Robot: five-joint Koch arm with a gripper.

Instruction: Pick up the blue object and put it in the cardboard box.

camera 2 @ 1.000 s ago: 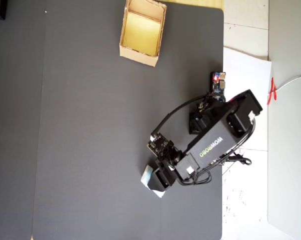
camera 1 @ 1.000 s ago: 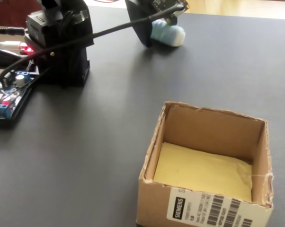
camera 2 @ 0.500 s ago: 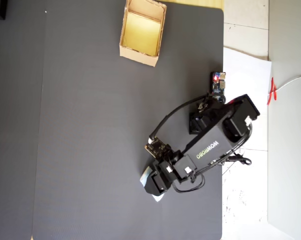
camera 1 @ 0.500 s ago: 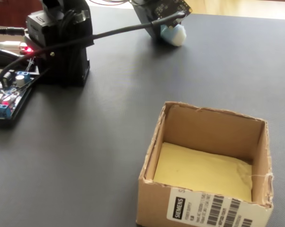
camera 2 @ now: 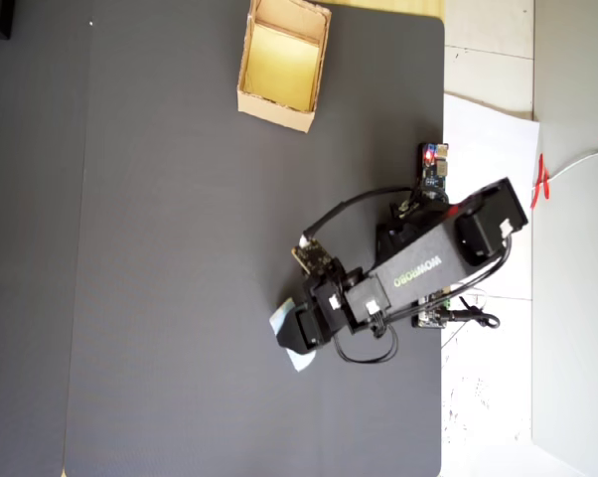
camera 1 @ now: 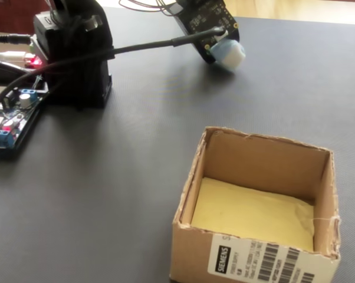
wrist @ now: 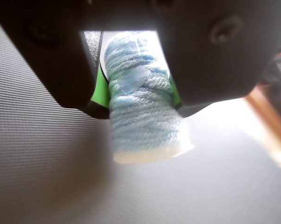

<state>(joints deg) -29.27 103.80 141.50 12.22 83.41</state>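
The blue object point(wrist: 140, 98) is a pale-blue and white yarn-wrapped block, clamped between my gripper's point(wrist: 138, 100) black jaws with green pads point(wrist: 99, 88) pressing its sides. In the fixed view the blue object point(camera 1: 229, 56) sticks out under the gripper point(camera 1: 222, 50) at the far side of the mat, close to the surface. Seen from overhead, the gripper point(camera 2: 291, 336) holds the blue object point(camera 2: 280, 318) low on the mat. The cardboard box point(camera 1: 254, 171), tan with a yellowish floor, stands open in the foreground; overhead, the cardboard box point(camera 2: 247, 99) is at the top, far from the gripper.
A dark textured mat point(camera 2: 180, 278) covers the table. The arm's base point(camera 1: 74, 53) and a circuit board with wires point(camera 1: 9, 121) sit at the fixed view's left. White paper and electronics point(camera 2: 433, 169) lie beyond the mat's right edge in the overhead view.
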